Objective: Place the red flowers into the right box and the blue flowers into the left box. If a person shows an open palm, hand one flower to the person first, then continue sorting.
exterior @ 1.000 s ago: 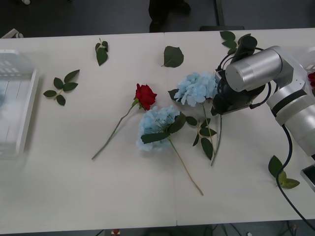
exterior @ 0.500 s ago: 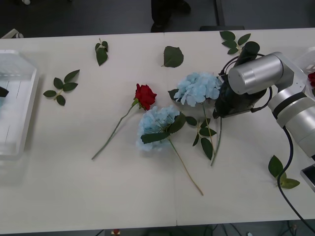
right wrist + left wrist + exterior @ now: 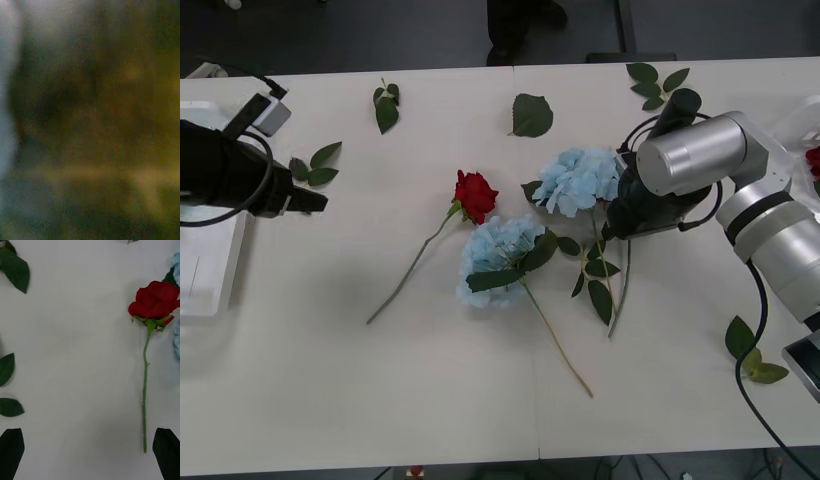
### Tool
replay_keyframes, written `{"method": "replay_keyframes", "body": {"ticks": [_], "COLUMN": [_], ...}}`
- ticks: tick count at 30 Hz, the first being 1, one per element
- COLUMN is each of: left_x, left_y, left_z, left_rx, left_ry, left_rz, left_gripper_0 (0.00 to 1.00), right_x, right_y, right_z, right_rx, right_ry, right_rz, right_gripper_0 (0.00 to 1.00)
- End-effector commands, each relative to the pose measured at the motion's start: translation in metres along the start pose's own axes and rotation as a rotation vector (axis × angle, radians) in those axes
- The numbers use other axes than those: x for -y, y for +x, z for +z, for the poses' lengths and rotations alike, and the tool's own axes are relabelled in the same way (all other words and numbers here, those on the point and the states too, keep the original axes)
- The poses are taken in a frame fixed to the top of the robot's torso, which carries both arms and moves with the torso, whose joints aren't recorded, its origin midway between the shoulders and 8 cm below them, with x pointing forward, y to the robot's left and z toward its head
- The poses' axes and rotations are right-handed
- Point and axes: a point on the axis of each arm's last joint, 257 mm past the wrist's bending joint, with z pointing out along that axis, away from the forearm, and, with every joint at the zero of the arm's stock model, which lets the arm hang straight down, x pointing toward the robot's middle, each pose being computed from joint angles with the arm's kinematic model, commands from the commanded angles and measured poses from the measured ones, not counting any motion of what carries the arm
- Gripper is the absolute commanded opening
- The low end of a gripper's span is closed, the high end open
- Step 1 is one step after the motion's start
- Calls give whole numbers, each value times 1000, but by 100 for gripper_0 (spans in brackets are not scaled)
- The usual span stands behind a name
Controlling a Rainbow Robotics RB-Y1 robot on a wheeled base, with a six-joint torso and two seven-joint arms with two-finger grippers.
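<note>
One red flower (image 3: 475, 194) lies mid-table, its stem running toward the front left; in the left wrist view the red flower (image 3: 155, 302) lies between and ahead of my black fingers. My left gripper (image 3: 312, 200) (image 3: 89, 453) is open, left of the rose and just past the left box (image 3: 208, 292). Two blue flowers (image 3: 580, 180) (image 3: 500, 256) lie beside the rose. My right gripper (image 3: 616, 218) is low at a stem beside the farther blue flower, its tips hidden under the wrist. A red flower (image 3: 813, 160) shows at the right edge by the right box (image 3: 802, 122).
Loose green leaf sprigs lie about: near the left arm (image 3: 306, 176), at the back (image 3: 387, 106) (image 3: 532, 115) (image 3: 656, 80) and at the front right (image 3: 750, 352). The table's front left is bare white surface.
My left arm has swung in from the left, over the left box, toward the rose. My right arm has shifted slightly left at the stem beside the farther hydrangea.
</note>
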Motion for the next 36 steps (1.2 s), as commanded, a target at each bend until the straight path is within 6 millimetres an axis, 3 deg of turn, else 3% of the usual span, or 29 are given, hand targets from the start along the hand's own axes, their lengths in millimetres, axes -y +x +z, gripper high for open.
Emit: {"method": "replay_keyframes", "body": {"ticks": [1,2,5,8,10,12,21,24,28,31,36], "left_x": [48,53,69,81,87,91,114,118,120,123,129], "left_y": [-15,-16,-18,-18,-20,-22,-20,-18,-20,-18,-15], "left_z": [32,38,57,71,79,84,102,113,128,139,152], "left_rx": [29,26,11,-8,-21,-31,-54,-73,-76,-82,-100], "left_ry": [82,86,90,84,76,68,93,95,93,89,88], "left_rz": [42,50,77,110,135,161,190,199,203,211,222], "left_gripper_0": [100,100,100,100,100,100,100,100,100,100,100], "right_x": [-22,-22,-25,-25,-24,-24,-23,-23,-8,21,96], "right_y": [-6,-6,-9,-9,-8,-8,-11,-16,-29,-43,-58], "right_z": [6,7,6,6,6,5,-1,-11,-38,-70,-123], "right_rx": [11,8,6,6,4,3,-3,-7,-20,-16,23], "right_ry": [-34,-34,-37,-38,-39,-43,-72,-87,-92,-82,-4], "right_rz": [40,43,48,46,50,57,79,89,91,76,53], "right_gripper_0": [96,95,79,50,22,1,0,0,0,0,0]}}
